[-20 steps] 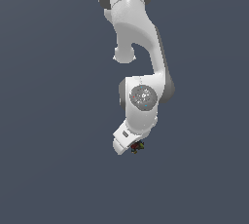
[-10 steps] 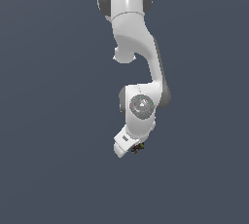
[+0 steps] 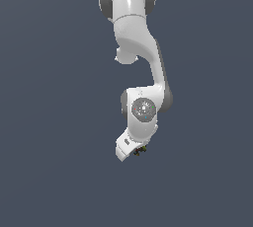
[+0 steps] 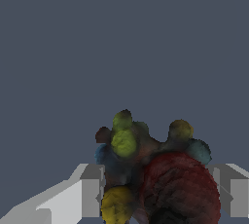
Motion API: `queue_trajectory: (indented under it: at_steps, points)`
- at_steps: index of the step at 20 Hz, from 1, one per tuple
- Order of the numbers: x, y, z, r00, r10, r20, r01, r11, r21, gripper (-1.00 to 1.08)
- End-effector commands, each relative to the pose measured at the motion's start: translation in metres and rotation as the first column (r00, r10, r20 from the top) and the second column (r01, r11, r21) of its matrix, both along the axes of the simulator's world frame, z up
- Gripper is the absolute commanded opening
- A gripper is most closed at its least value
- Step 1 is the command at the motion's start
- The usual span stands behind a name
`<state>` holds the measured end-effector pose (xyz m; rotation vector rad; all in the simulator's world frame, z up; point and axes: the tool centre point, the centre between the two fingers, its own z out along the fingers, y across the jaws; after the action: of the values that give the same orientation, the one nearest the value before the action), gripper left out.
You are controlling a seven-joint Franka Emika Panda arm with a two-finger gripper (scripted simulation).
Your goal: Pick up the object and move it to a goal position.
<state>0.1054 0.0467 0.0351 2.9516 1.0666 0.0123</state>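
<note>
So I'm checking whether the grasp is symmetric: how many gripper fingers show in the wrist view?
2. One finger stands on one side of the multicoloured object, the other finger on the opposite side. The object hides their inner faces, so contact can't be confirmed.

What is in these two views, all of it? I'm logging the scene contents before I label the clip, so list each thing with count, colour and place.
object: one, a dark lumpy clump with red, yellow, green and blue patches, sitting between the gripper's two fingers; in the exterior view it is only a tiny speck at the arm's lower end.
background: plain dark grey-blue in both views; no table edge or goal marker can be made out.
arm: one, white with dark grey joints, reaching down from the top of the exterior view.
gripper: one, white and grey, a finger on either side of the object, closed on it.
</note>
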Motion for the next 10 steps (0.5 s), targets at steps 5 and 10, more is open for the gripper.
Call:
queue_trajectory:
  at_steps: [5,10]
  points:
    - [-0.0029,0.0008,-0.0054,1.0,0.001,-0.009,-0.001,1.0,0.0,-1.0]
    - [-0.0009,-0.0003,0.0008,1.0,0.0,0.0,0.0,1.0,0.0,-1.0]
